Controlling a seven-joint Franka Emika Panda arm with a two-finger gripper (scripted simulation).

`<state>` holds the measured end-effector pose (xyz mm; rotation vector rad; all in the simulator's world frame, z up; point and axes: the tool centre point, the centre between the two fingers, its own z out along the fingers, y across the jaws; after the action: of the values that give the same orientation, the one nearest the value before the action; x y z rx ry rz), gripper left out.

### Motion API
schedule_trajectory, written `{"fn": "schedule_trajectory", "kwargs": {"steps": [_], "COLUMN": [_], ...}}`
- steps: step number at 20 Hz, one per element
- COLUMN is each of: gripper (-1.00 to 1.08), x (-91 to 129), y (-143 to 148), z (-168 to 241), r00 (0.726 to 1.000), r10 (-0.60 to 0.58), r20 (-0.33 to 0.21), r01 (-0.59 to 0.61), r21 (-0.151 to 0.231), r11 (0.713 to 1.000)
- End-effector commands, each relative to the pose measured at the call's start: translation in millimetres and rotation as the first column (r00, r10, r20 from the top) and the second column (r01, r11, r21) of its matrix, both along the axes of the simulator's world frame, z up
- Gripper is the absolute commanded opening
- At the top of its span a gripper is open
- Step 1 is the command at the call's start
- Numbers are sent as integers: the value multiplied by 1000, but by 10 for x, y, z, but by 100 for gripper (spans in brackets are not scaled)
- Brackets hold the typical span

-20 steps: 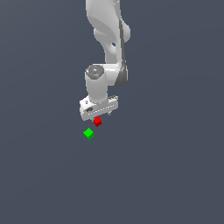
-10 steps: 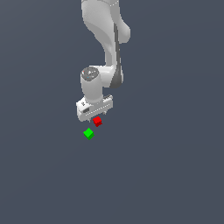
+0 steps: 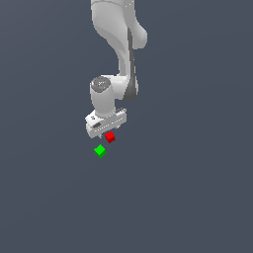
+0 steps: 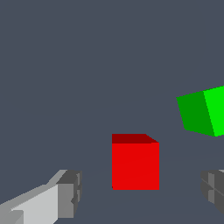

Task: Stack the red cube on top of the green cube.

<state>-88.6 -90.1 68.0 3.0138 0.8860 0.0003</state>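
Observation:
The red cube (image 3: pixel 109 137) rests on the dark grey floor just under the white gripper (image 3: pixel 105 132). In the wrist view the red cube (image 4: pixel 135 162) lies between the two grey fingertips (image 4: pixel 70 194), which stand wide apart and do not touch it, so the gripper (image 4: pixel 142 192) is open. The green cube (image 3: pixel 100 150) sits a short way off, toward the exterior view's left and nearer the camera. In the wrist view the green cube (image 4: pixel 203 112) is beyond the red one and off to one side.
The white arm (image 3: pixel 118 54) rises from the gripper toward the exterior view's top. Plain dark grey floor (image 3: pixel 188 188) surrounds both cubes.
The gripper has come down closer over the red cube and shifted slightly to the exterior view's left. Neither cube has moved.

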Motion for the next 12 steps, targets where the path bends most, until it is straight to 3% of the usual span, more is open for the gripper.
{"fn": "schedule_trajectory", "kwargs": {"steps": [1, 12], "gripper": [100, 100], "x": [-3, -5], "y": [2, -1], "z": [-50, -459], "r00": [1000, 1000], "r10": [1, 3], "r20": [-1, 0], "r01": [-1, -3], "r21": [0, 0], "r11": [1000, 1000]}}
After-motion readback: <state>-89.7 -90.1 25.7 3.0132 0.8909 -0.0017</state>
